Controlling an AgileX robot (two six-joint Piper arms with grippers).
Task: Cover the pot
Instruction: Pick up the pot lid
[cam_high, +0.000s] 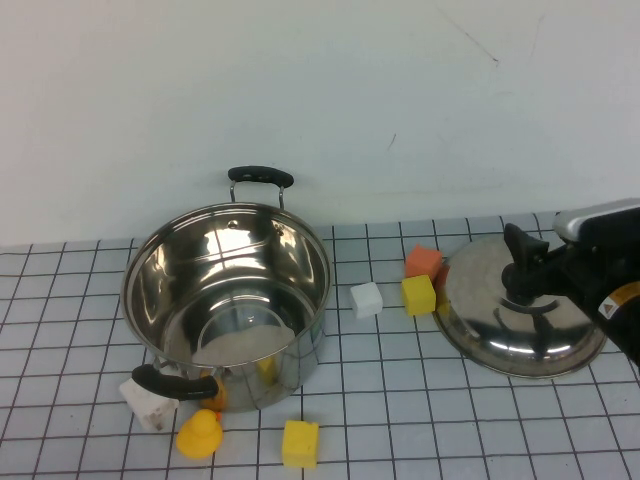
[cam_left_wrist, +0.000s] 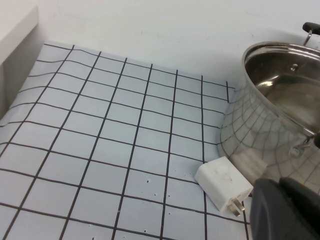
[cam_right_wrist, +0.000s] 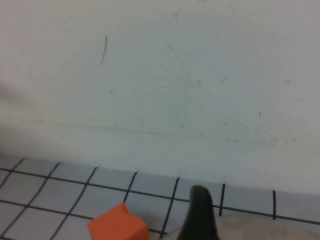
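The pot (cam_high: 228, 300) is a large shiny steel pot with two black loop handles. It stands open at the left middle of the table and also shows in the left wrist view (cam_left_wrist: 280, 100). The domed steel lid (cam_high: 520, 325) sits to its right, and its edge shows in the right wrist view (cam_right_wrist: 260, 230). My right gripper (cam_high: 520, 282) is open at the lid's black knob, with one finger (cam_right_wrist: 200, 215) showing above the lid. My left gripper (cam_left_wrist: 280, 192) is shut and empty, low beside the pot's left side, outside the high view.
A white charger plug (cam_left_wrist: 222, 184) lies by the pot's near handle (cam_high: 175, 383). A yellow duck (cam_high: 200, 435) and a yellow block (cam_high: 300, 443) lie in front of the pot. White (cam_high: 366, 299), yellow (cam_high: 418, 294) and orange (cam_high: 423, 262) blocks lie between pot and lid.
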